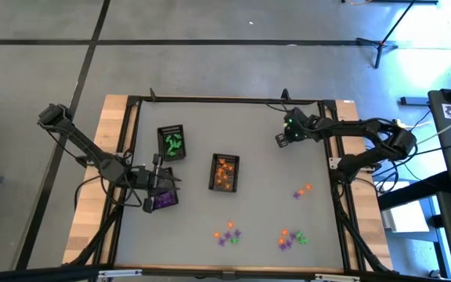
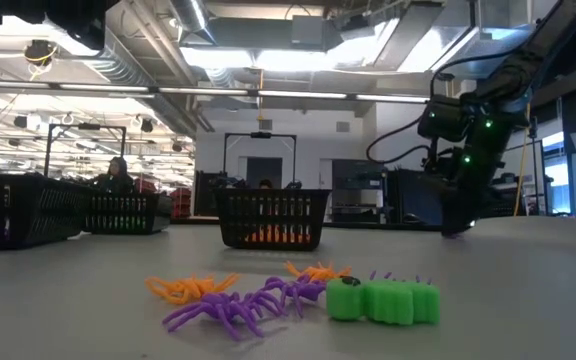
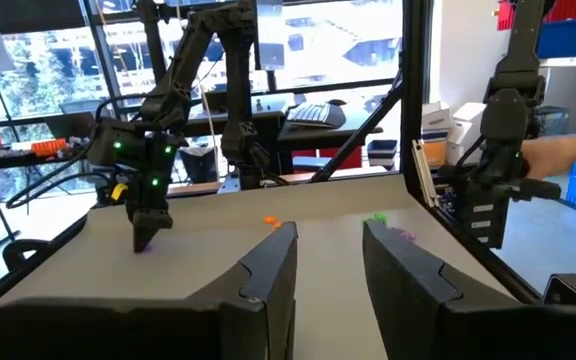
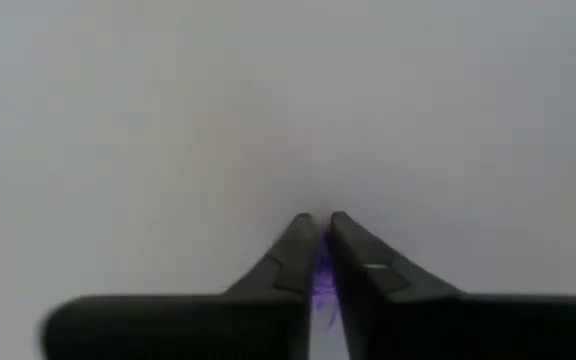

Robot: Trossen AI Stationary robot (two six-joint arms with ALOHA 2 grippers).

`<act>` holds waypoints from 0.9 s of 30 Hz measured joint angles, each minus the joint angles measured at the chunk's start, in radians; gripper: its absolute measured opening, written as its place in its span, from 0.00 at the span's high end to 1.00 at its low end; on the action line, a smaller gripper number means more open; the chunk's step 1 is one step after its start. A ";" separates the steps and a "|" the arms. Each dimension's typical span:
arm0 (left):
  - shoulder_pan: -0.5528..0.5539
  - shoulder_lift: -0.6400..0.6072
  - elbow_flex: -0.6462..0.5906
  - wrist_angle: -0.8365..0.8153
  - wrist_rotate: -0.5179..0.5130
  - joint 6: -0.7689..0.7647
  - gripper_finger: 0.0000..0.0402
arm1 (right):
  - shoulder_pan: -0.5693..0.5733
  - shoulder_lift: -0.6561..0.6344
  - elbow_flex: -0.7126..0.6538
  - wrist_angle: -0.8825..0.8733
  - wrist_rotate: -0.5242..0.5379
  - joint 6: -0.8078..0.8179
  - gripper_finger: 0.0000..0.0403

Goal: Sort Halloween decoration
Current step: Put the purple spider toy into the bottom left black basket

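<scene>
1. Trays first, from the high view: we count three black trays on the grey table (image 1: pixel 257 141), one with green pieces (image 1: pixel 171 143), one with orange pieces (image 1: pixel 225 172), and one with purple pieces (image 1: pixel 164 200) under the left gripper (image 1: pixel 163 188). Loose Halloween decoration (image 1: pixel 227 234) lies in small clusters near the front edge and the right side. The right gripper (image 1: pixel 280 139) sits at the far right part of the table, well apart from the trays.
2. From the low view, we see purple, orange and green trinkets (image 2: pixel 298 295) lying close together on the table, with the right gripper touching down beyond them.
3. From the left wrist view, we see the left fingers (image 3: pixel 268 275) parted with nothing between them.
4. From the right wrist view, we find the right fingers (image 4: pixel 293 250) pinched narrowly on a purple trinket (image 4: pixel 323 285).
</scene>
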 joint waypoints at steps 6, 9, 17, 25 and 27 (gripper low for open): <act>0.000 0.000 0.000 -0.012 0.000 -0.014 0.73 | -0.001 -0.051 0.027 -0.008 -0.044 -0.018 0.97; 0.000 0.000 0.000 -0.019 -0.001 -0.020 0.73 | 0.000 -0.094 0.053 0.010 -0.108 -0.018 0.98; 0.008 0.001 0.000 -0.020 -0.033 -0.027 0.73 | 0.129 -0.153 0.069 0.222 -0.235 0.050 1.00; 0.074 0.011 0.000 -0.020 -0.105 -0.135 0.73 | 0.401 -0.152 0.069 0.615 -0.170 0.108 1.00; 0.097 0.023 0.000 -0.019 -0.147 -0.174 0.73 | 0.472 -0.144 0.083 0.660 -0.105 0.108 1.00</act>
